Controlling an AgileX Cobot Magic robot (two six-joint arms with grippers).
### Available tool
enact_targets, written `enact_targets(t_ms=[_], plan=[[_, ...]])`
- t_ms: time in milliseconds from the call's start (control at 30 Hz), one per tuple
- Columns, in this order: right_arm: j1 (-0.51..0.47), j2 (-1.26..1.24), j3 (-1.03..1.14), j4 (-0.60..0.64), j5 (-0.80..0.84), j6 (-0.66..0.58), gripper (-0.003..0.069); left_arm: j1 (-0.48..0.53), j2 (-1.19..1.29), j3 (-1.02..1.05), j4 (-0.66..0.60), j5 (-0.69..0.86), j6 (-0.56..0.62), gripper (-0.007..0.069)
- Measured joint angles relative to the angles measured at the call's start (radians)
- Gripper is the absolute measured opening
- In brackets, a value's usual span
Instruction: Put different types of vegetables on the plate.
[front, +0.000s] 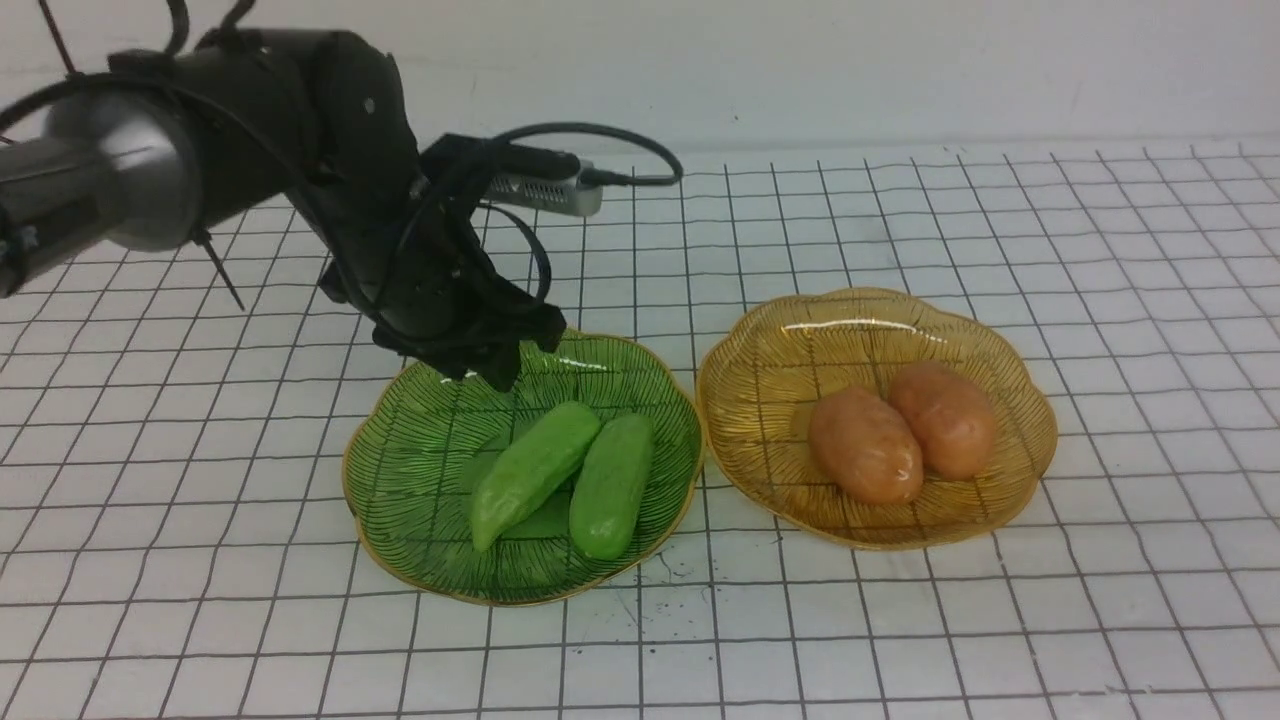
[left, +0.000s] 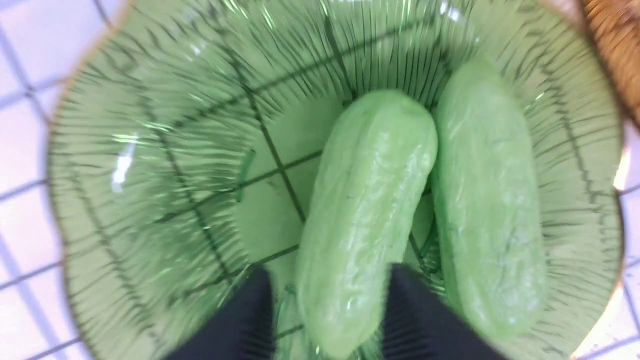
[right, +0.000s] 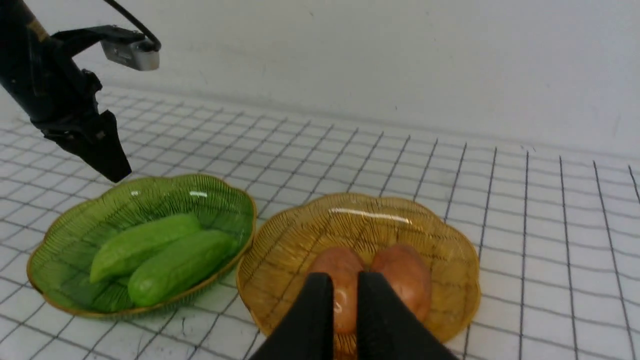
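Note:
Two light-green cucumbers lie side by side on a green glass plate (front: 420, 470): one with a pointed end (front: 530, 470) and a blunt one (front: 612, 485). Two orange-brown potatoes (front: 865, 445) (front: 945, 418) lie touching on an amber glass plate (front: 800, 340). My left gripper (front: 495, 375) hangs open and empty above the pointed cucumber. In the left wrist view (left: 332, 320) its fingers frame the near end of the pointed cucumber (left: 365, 215) from above. My right gripper (right: 345, 310) is shut and empty, held back from the amber plate (right: 370, 215), with the potatoes (right: 405, 275) beyond its tips.
The plates stand almost rim to rim on a white table with a black grid (front: 1100, 300). A white wall runs along the table's far edge. The left arm's wrist camera (front: 545, 190) and cable jut out above the green plate's far side.

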Motion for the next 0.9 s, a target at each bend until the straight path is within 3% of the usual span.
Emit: enact_targets(t_ms=[33,167,500,633,900], plan=[[0.0,0.0,0.035,-0.001,-0.073,0.0,0.0065,0.0,-0.01,-0.006,0.006,0.01,0.0,0.0118],[0.0,-0.001,0.085,-0.005,-0.209,0.0,0.0065,0.0,-0.022,-0.011,0.014,0.018,0.0,0.0011],[0.0,-0.002,0.091,-0.006,-0.209,-0.001,0.0065,0.0,-0.022,-0.023,0.011,0.096,0.001,-0.0008],[0.0,-0.002,0.091,-0.006,-0.207,-0.002,0.0065,0.0,-0.022,-0.105,0.014,0.206,0.008,-0.0008],[0.0,-0.051,0.121,-0.005,-0.206,-0.002,0.0065,0.0,-0.022,-0.222,0.014,0.225,0.007,-0.0008]])
